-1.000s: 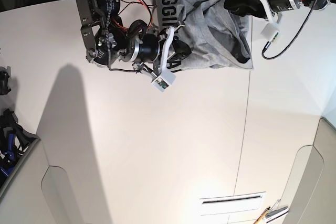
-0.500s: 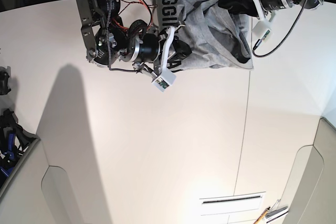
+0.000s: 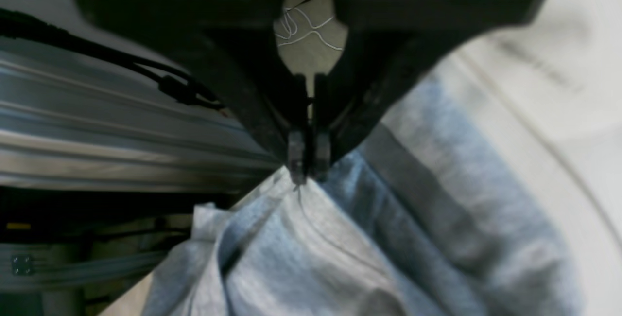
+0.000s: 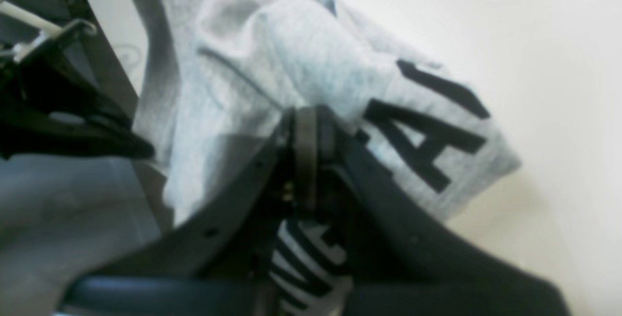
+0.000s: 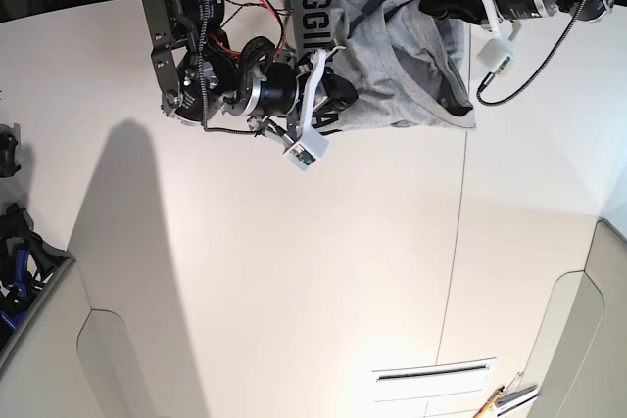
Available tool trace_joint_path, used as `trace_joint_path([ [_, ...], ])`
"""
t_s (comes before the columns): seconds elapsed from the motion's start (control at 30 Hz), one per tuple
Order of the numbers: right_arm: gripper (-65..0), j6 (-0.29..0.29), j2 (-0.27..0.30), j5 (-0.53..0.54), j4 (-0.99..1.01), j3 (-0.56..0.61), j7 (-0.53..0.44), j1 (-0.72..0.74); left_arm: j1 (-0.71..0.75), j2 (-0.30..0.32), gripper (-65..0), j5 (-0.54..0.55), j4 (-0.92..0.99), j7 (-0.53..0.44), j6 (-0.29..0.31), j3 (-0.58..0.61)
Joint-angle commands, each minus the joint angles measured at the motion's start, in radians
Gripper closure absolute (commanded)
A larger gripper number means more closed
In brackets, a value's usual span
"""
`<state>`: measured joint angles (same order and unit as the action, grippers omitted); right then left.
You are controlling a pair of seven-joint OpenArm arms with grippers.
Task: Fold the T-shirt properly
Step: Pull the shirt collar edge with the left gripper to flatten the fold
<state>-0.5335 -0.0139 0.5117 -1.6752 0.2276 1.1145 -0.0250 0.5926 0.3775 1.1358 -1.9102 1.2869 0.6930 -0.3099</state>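
The heather-grey T-shirt lies bunched at the table's far edge, with dark block lettering showing on its left part. In the base view my left gripper is at the shirt's far right corner. The left wrist view shows that gripper shut, pinching a raised ridge of the grey T-shirt. My right gripper rests on the shirt's left, lettered part. In the right wrist view it is shut on a fold of the T-shirt, with lettering on both sides of the jaws.
The white table has a seam running toward the near edge. A white slotted piece and a small tool lie near right. Dark gear sits at the left edge. Metal rails run behind the table.
My left gripper has gone from open to shut on the shirt's far right corner, shifting slightly. The right arm has stayed still.
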Motion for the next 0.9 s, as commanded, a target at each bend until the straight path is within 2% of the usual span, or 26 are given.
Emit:
trace_joint_path([
  [0.0, 0.0, -0.006, -0.005, 0.019, -0.013, 0.001, -0.019, 0.01, 0.003, 0.011, 0.0, 0.035, -0.015, 0.003, 0.005, -0.025],
  [0.33, 0.0, -0.005, -0.005, 0.006, -0.013, 0.001, -0.019, 0.01, 0.02, 0.041, 0.0, 0.175, -0.015, 0.058, 0.005, -0.227],
  [0.57, 0.0, -0.005, -0.005, 0.003, -0.013, 0.001, -0.019, 0.011, 0.068, 0.062, 0.0, 0.246, -0.015, 0.094, 0.005, -0.233],
  [0.73, 0.0, -0.005, -0.005, 0.003, -0.013, 0.001, -0.019, 0.01, 0.105, 0.093, 0.0, 0.339, -0.015, 0.109, 0.005, -0.233],
  [0.87, 0.0, -0.005, -0.005, 0.004, -0.013, 0.001, -0.019, 0.011, 0.114, 0.108, 0.0, 0.348, -0.015, 0.109, 0.005, -0.233],
])
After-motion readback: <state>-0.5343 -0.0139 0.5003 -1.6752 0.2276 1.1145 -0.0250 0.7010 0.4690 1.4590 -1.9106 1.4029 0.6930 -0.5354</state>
